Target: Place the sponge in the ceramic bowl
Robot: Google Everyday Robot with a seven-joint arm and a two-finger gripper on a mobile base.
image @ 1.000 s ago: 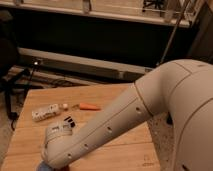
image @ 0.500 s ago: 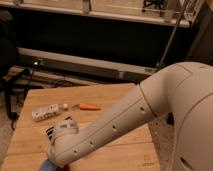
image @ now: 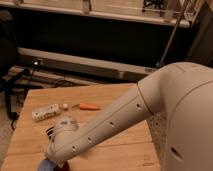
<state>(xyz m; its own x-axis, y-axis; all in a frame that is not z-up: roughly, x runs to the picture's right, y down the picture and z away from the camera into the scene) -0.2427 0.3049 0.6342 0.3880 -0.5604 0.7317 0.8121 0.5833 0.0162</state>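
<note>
My gripper [image: 52, 161] is at the bottom left of the camera view, at the end of the white arm, and the wrist hides most of it. A light-blue patch, the sponge [image: 46, 164], shows just under the wrist at the picture's lower edge. Beside it to the right is a small dark red sliver [image: 62, 168], which may be the ceramic bowl's rim; the rest is hidden or cut off. I cannot tell whether the sponge is held or resting.
On the wooden table [image: 115, 150] lie a white bottle with a white cap [image: 65, 106], an orange carrot-like piece [image: 90, 106] and a black-and-white striped bar [image: 50, 131] partly behind the wrist. The table's left edge borders a dark chair base.
The wrist end has shifted only slightly near the table's front left. The blue patch stays at the bottom edge. The items on the table have not moved.
</note>
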